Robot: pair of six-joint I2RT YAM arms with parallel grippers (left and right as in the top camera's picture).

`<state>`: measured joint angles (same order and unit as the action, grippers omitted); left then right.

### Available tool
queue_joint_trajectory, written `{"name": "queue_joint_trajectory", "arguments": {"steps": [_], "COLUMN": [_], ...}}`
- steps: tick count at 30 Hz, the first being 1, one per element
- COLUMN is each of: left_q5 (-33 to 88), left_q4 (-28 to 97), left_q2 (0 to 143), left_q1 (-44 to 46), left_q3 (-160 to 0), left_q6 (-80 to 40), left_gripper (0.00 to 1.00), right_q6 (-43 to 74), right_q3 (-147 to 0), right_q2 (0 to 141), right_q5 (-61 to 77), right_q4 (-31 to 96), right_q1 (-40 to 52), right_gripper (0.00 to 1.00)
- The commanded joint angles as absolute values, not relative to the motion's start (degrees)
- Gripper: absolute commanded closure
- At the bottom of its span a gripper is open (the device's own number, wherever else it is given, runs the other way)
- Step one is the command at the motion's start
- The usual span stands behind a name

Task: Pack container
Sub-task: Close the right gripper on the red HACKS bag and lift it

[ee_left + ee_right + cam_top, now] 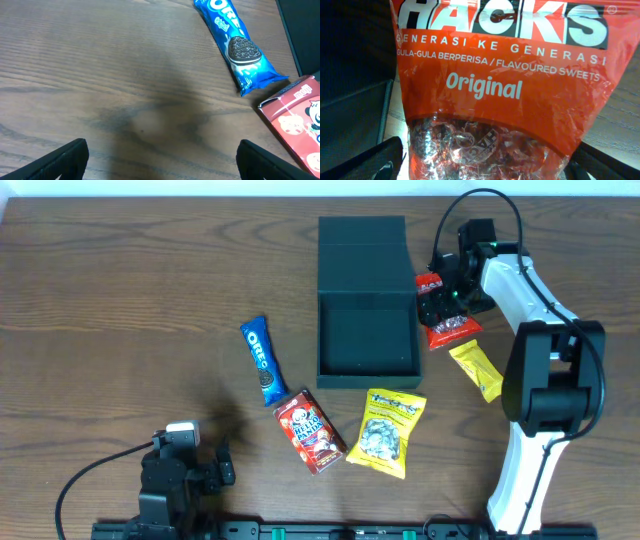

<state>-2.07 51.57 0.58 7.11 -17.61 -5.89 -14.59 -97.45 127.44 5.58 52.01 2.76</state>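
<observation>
Container [366, 330] sits open; left gripper [160, 160] gapes empty, right gripper [485, 167] spread wide around Hacks bag [500, 90], seemingly untouched, tips cropped.

looking like a robotics lab bench: white arm [530, 310] & black arm [165, 485] sitting on a rail [330, 531] at the edge of a wood-grain table [120, 300], cables [110, 458] trailing, snack pkts [387, 432] lying spread out
</observation>
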Motion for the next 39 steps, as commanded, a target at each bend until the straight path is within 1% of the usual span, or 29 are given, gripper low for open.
{"name": "queue_joint_trajectory", "arguments": {"steps": [1, 2, 3, 7, 9, 19, 24, 28, 34, 39], "left_q5": [-1.9, -1.9, -1.9, -1.9, -1.8, -1.9, -1.9, -1.9, -1.9, -1.9], "left_q4": [53.2, 53.2, 53.2, 53.2, 53.2, 53.2, 53.2, 53.2, 53.2, 53.2], "left_q2": [0.2, 0.2, 0.2, 0.2, 0.2, 0.2, 0.2, 0.2, 0.2, 0.2], "left_q1": [6.8, 6.8, 6.8, 6.8, 6.8, 6.8, 6.8, 6.8, 6.8, 6.8], "left_q3": [-15.4, -15.4, -15.4, -15.4, -15.4, -15.4, -15.4, -15.4, -15.4, -15.4], "left_q6": [-4.7, -4.7, -4.7, -4.7, -4.7, -4.7, -4.7, -4.7, -4.7, -4.7], "left_gripper": [0.05, 0.05, 0.05, 0.05, 0.05, 0.05, 0.05, 0.05, 0.05, 0.05], "right_q6": [-14.9, -14.9, -14.9, -14.9, -14.9, -14.9, -14.9, -14.9, -14.9, -14.9], "right_q3": [-97.9, -97.7, -97.6, -97.3, -97.4, -97.3, -97.3, -97.4, -97.3, -97.3], "right_q2": [128.3, 128.3, 128.3, 128.3, 128.3, 128.3, 128.3, 128.3, 128.3, 128.3], "right_q5": [5.8, 5.8, 5.8, 5.8, 5.8, 5.8, 5.8, 5.8, 5.8, 5.8], "right_q4": [52.1, 52.1, 52.2, 52.3, 52.3, 52.3, 52.5, 53.1, 54.1, 54.7], "right_q1": [3.1, 3.1, 3.1, 3.1, 3.1, 3.1, 3.1, 3.1, 3.0, 2.9], "right_gripper": [0.02, 0.08, 0.2, 0.35, 0.37, 0.34, 0.41, 0.48, 0.49, 0.58]}}
